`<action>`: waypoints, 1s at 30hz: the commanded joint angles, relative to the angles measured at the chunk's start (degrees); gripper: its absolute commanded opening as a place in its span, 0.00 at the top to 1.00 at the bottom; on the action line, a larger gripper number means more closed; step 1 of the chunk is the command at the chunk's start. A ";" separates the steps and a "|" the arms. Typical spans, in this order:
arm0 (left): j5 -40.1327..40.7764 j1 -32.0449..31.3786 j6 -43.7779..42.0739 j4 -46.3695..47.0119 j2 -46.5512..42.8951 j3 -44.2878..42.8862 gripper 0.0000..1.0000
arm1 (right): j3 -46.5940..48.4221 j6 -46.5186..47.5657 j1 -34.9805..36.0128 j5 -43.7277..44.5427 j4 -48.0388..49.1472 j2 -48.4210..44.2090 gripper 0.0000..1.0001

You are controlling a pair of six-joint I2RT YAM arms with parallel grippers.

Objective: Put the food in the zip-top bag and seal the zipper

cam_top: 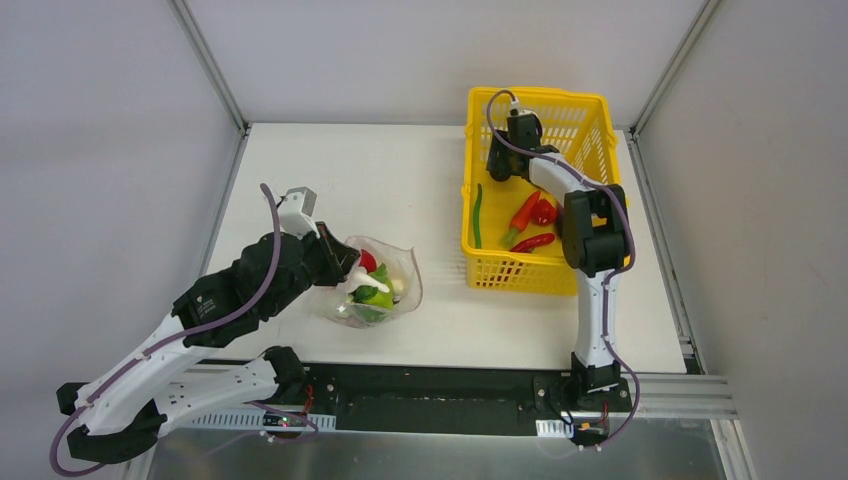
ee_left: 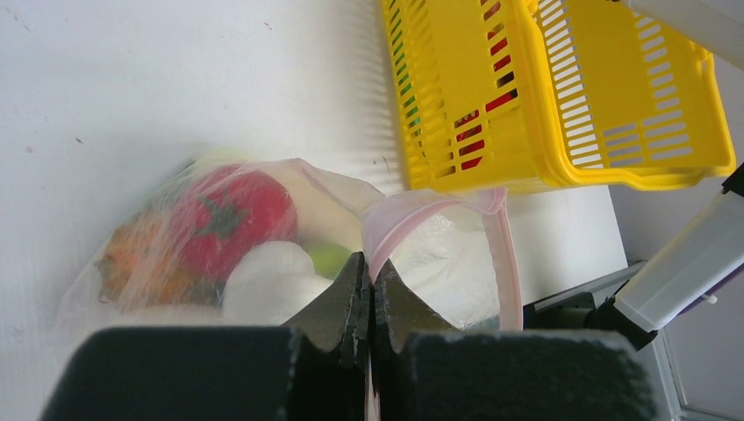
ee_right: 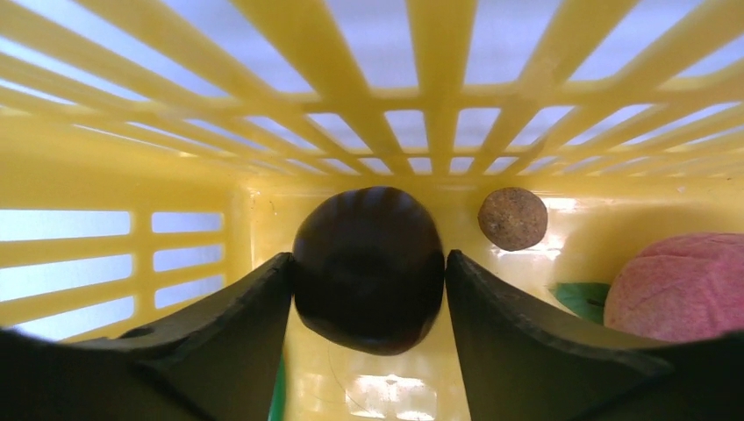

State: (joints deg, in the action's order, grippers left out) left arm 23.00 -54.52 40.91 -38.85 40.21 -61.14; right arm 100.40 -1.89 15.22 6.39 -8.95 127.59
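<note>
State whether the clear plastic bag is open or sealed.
Open. The clear plastic bag has its pink zipper strip spread in a loop.

no legible text — no labels, numbers

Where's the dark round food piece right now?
Right wrist view, centre: the dark round piece sits in the right gripper, touched on both sides, near a corner of the yellow basket, a small brown ball just to its right.

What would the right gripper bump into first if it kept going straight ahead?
The dark round food piece, sitting between the fingers of the right gripper. Behind it, probably the wall of the yellow basket.
</note>
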 commanded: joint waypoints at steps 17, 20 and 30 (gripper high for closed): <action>-0.39 0.19 -0.31 1.35 -0.03 -0.77 1.00 | -5.48 -3.99 -0.19 -2.23 3.60 -9.12 0.66; -0.90 0.16 -0.14 1.88 -0.05 -0.48 1.00 | -10.75 -5.08 -0.17 -3.52 5.07 -15.54 0.66; -1.41 0.18 -0.04 1.91 -1.08 -0.33 1.00 | -25.12 -9.27 -0.17 -12.01 3.11 -36.65 0.66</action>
State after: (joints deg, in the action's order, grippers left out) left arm 22.04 -54.52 40.95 -38.61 40.14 -61.14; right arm 78.50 -7.99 15.20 -0.69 -6.20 99.00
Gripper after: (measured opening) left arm 0.009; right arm 0.610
